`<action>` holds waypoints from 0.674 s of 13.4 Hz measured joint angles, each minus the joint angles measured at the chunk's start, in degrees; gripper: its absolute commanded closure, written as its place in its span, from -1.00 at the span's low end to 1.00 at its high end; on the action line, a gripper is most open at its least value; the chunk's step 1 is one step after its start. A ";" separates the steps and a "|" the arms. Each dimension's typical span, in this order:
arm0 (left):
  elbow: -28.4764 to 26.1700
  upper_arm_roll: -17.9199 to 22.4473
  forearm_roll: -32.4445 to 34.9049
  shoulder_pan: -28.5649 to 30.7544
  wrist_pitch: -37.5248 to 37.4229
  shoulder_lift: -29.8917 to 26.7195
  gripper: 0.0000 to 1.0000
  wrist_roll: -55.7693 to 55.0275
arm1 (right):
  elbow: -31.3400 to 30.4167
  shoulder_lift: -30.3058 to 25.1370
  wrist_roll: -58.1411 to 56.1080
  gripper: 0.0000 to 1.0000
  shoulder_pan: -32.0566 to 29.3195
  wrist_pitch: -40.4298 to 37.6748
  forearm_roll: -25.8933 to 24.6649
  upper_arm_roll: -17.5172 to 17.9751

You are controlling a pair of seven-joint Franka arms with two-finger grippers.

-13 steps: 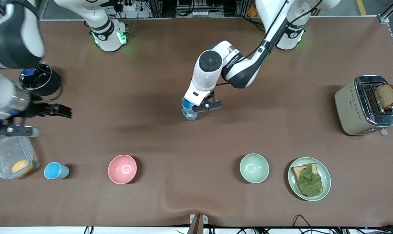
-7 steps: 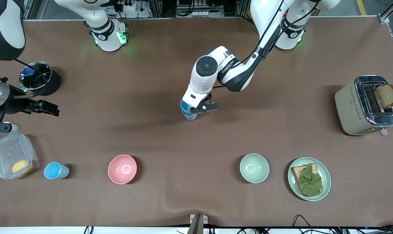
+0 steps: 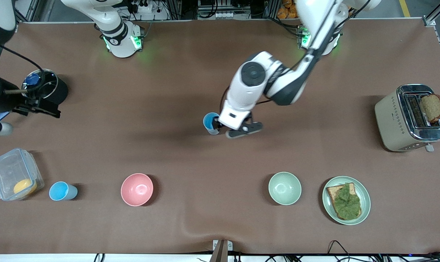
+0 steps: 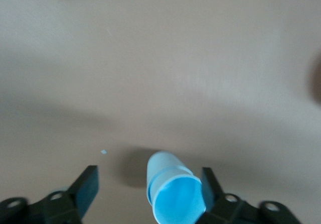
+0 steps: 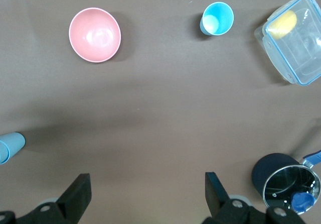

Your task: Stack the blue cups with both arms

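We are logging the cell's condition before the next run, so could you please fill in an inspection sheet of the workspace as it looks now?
Surface: brown table, a raised wrinkle at the edge nearest the front camera.
Job's things: stacked blue cups at mid-table; single blue cup beside the plastic container.
Clutter: pink bowl, green bowl, plate with bread and lettuce, toaster with a slice in it, black pot.
Grippers: left gripper open beside the stack, holding nothing; right gripper open, over the table near the pot.
Cables: black cables at the near edge.
Surroundings: power strips and cables on a rack beyond the far edge, bread rolls at the top right.
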 measured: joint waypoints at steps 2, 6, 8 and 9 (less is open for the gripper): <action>0.07 0.09 5.38 3.81 -6.65 -4.82 -1.00 0.48 | -4.37 -2.71 -0.12 -1.00 -0.04 3.37 0.29 0.43; 0.07 0.09 8.95 10.89 -12.38 -12.67 -1.00 8.17 | -12.31 -8.32 -0.12 -1.00 -5.79 7.16 0.29 8.34; 0.08 0.13 8.95 13.65 -15.05 -15.90 -1.00 14.84 | -13.04 -8.91 -0.13 -1.00 -8.24 7.33 0.28 9.89; 0.10 0.13 8.95 14.95 -16.90 -17.38 -1.00 17.75 | -13.29 -8.92 -0.14 -1.00 -9.06 7.41 0.28 9.93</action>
